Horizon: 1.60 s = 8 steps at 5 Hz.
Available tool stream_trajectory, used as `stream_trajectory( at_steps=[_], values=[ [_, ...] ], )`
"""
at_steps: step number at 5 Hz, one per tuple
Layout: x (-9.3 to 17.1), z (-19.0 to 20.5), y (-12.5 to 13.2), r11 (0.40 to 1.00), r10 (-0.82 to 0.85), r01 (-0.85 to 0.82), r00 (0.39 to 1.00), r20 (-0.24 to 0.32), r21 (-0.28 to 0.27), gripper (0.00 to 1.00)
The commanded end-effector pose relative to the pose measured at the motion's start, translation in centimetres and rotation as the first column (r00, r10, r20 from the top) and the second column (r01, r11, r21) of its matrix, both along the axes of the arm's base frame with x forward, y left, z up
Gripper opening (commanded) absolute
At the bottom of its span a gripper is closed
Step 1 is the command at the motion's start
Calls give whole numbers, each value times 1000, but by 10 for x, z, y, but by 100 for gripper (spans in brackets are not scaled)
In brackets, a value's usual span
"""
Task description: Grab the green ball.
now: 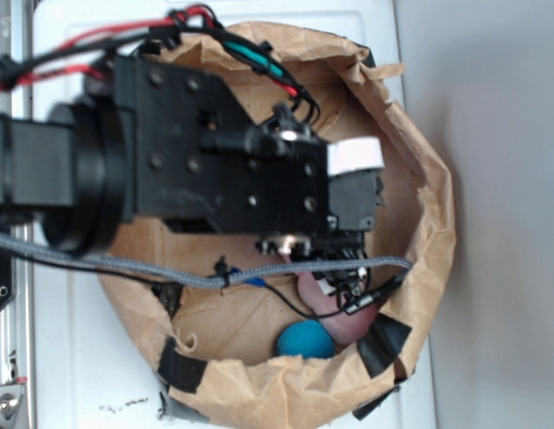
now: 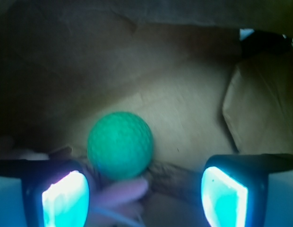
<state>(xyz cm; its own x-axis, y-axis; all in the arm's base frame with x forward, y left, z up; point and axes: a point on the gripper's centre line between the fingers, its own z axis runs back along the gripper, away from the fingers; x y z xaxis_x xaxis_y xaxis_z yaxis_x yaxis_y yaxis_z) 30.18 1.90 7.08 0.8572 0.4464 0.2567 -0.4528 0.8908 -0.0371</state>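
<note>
Paper bag (image 1: 411,170) — brown, rim rolled down, black tape patches on rim; sits on white surface (image 1: 71,357).
Arm reaches into bag from left, covers most of interior in exterior view.
Gripper (image 2: 146,189) — jaws wide apart, nothing between pads (image 2: 66,198); pads glow cyan in wrist view.
Green ball (image 2: 120,144) — on bag floor, ahead of gripper, nearer left pad, not touched by either.
Pink toy (image 2: 119,193) — touching ball's near side.
Blue ball (image 1: 306,342) — near bag's lower rim, beside pink toy.
</note>
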Motion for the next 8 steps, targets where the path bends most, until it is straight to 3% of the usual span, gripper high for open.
stream_trajectory(
  at_steps=[1, 2, 3, 5, 7, 8],
  values=[
    [35, 9, 7, 998, 59, -60, 996, 72, 13, 100],
    [43, 5, 12, 998, 56, -58, 996, 72, 32, 100],
    [46, -2, 13, 998, 49, -52, 996, 69, 43, 0],
    [40, 9, 13, 999, 21, -24, 996, 84, 29, 0],
    [-4, 73, 12, 993, -63, 69, 995, 72, -93, 0],
    [-3, 89, 16, 985, -107, 113, 993, 51, -131, 0]
  ],
)
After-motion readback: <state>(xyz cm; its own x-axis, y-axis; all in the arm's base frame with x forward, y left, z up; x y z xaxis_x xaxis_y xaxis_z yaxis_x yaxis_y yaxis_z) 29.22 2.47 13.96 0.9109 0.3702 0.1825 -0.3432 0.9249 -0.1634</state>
